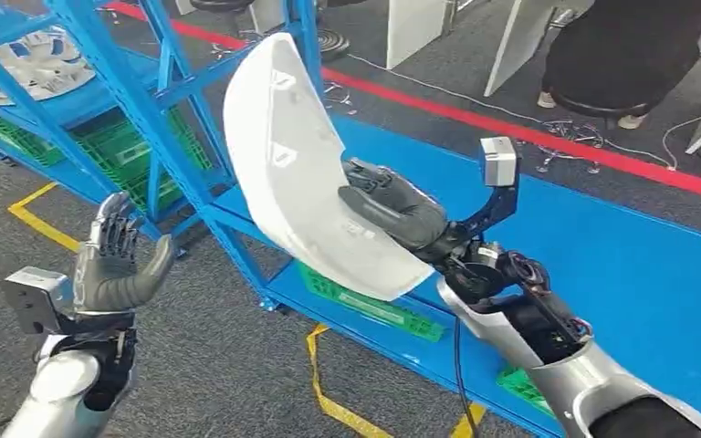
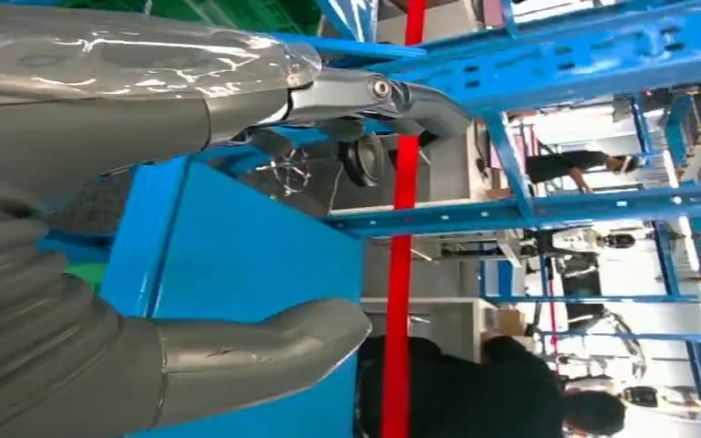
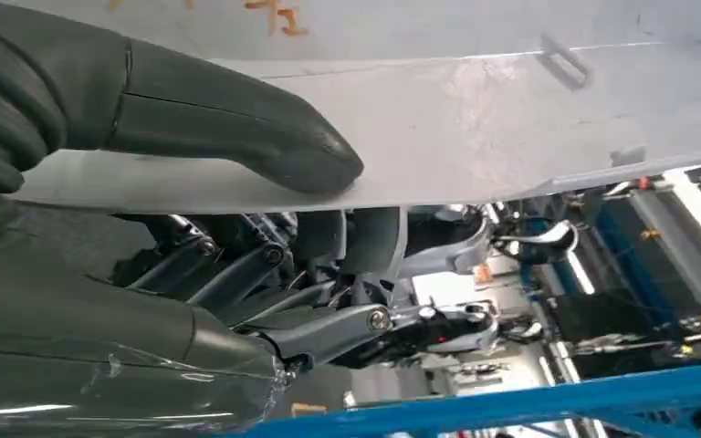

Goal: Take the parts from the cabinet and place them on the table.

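Observation:
A large curved white plastic part (image 1: 301, 164) is held up in the air in front of the blue cabinet (image 1: 160, 96). My right hand (image 1: 392, 212) grips its lower edge, thumb on one face and fingers behind. In the right wrist view the thumb (image 3: 237, 123) presses on the white part (image 3: 475, 119). My left hand (image 1: 114, 260) is raised at the lower left with fingers spread and holds nothing; the left wrist view shows its fingers (image 2: 256, 351) apart. Another white part (image 1: 27, 64) lies on a cabinet shelf at the upper left.
Green crates (image 1: 128, 151) sit on the cabinet's low shelves, one more (image 1: 370, 306) under the held part. A blue surface (image 1: 639, 274) spreads to the right. Yellow floor tape (image 1: 329, 392) marks the grey floor. A person in black (image 1: 630, 55) sits at the upper right.

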